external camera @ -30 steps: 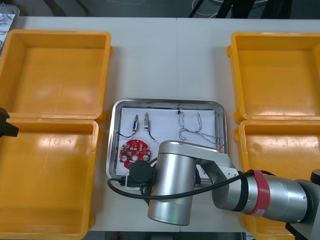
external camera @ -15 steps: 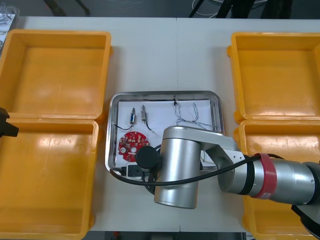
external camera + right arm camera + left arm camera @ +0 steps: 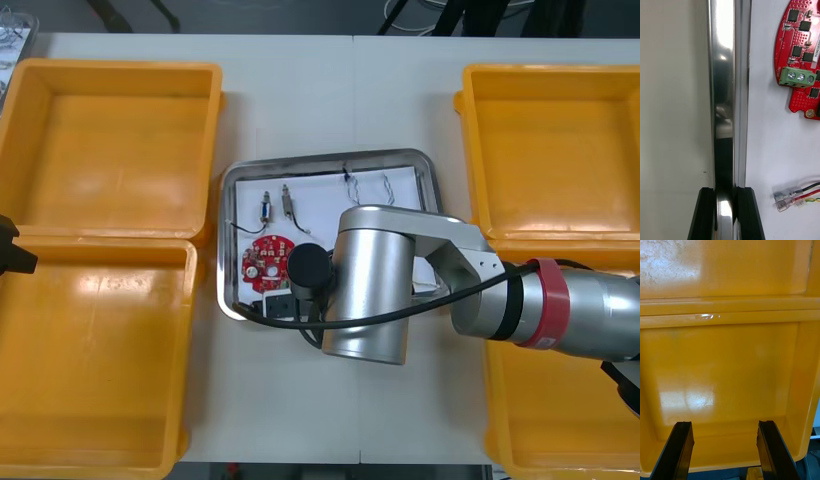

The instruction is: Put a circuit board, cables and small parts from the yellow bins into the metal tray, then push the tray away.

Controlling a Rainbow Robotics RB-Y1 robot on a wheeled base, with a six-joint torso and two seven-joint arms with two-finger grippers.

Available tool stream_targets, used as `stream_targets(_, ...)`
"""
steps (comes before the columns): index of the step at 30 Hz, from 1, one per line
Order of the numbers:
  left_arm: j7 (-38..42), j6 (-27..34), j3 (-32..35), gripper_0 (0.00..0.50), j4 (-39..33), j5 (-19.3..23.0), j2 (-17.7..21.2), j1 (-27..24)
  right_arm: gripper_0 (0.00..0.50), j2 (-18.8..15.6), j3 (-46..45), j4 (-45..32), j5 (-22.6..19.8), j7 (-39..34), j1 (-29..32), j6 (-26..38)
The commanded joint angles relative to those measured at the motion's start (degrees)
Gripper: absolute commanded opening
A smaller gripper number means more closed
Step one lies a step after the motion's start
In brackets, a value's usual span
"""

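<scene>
The right pincer [image 3: 727,192] is clenched on the near rim of the tray [image 3: 226,230], apparently by the board [image 3: 266,257]. The tray's bulk lies beyond it on the table [image 3: 300,100], toward the far edge. The left pincer [image 3: 725,427] hangs released over a bin [image 3: 726,363].

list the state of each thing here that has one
metal tray, loaded, white inside
right gripper, fingers shut on the tray's rim
left gripper, fingers open above a yellow bin
circuit board, lying flat in the tray
red and yellow cable, loose in the tray
</scene>
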Motion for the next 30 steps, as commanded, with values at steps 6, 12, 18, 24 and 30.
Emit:
stream_targets(6,1.08,-0.43,1.48,0.500,-1.38,-0.21,2.32,0.94,0.000,-0.25,0.40,5.56,-3.05,4.10,-7.03,-3.32)
stream_targets(12,1.08,-0.43,1.48,0.500,-1.38,-0.21,2.32,0.94,0.000,-0.25,0.31,9.43,-4.63,5.41,-10.11,-4.98)
stream_targets(18,1.08,-0.43,1.48,0.500,-1.38,-0.21,2.32,0.94,0.000,-0.25,-2.50,13.47,-8.23,6.64,-12.21,-6.13)
stream_targets(24,1.08,-0.43,1.48,0.500,-1.38,-0.21,2.32,0.94,0.000,0.10,-3.56,17.34,-9.46,8.05,-15.20,-6.22)
stream_targets(30,1.08,-0.43,1.48,0.500,-1.38,-0.21,2.32,0.94,0.000,1.15,-3.56,21.30,-9.46,9.37,-17.84,-7.45)
